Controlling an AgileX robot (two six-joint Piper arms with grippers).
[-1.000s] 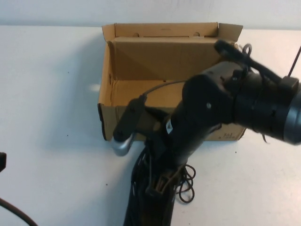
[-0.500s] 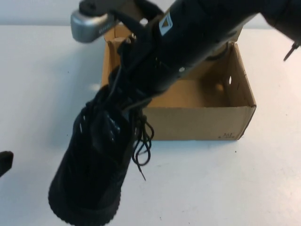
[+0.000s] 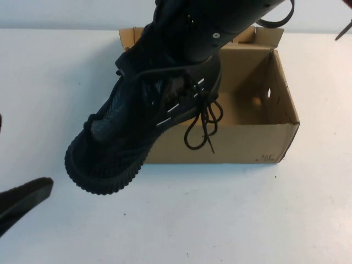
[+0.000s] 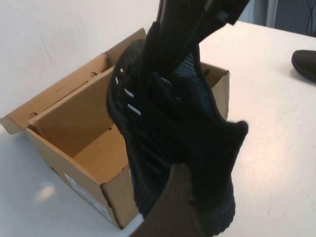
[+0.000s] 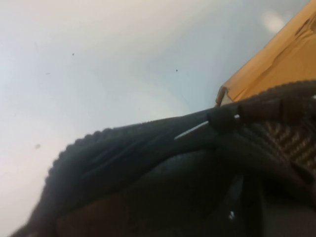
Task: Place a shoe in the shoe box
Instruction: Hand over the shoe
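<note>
The black knit shoe (image 3: 137, 121) hangs in the air over the left front corner of the brown shoe box (image 3: 258, 137), heel tilted down towards the table, laces dangling. My right gripper (image 3: 184, 47) reaches down from above and is shut on the shoe at its opening. The left wrist view shows the shoe (image 4: 173, 143) held from above by the right gripper (image 4: 175, 59), next to the open box (image 4: 74, 123). The right wrist view shows the shoe's upper (image 5: 173, 168) and a box corner (image 5: 281, 64). My left gripper (image 3: 22, 201) is held up at the front left, apart from the shoe.
The box's flap lid (image 3: 132, 36) stands open at the back. The white table (image 3: 247, 220) spreads around the box. A dark object (image 4: 305, 64) lies on the table at the edge of the left wrist view.
My right gripper has lifted the shoe from the table in front of the box and swung it up over the box's left side. My left gripper has come further into view.
</note>
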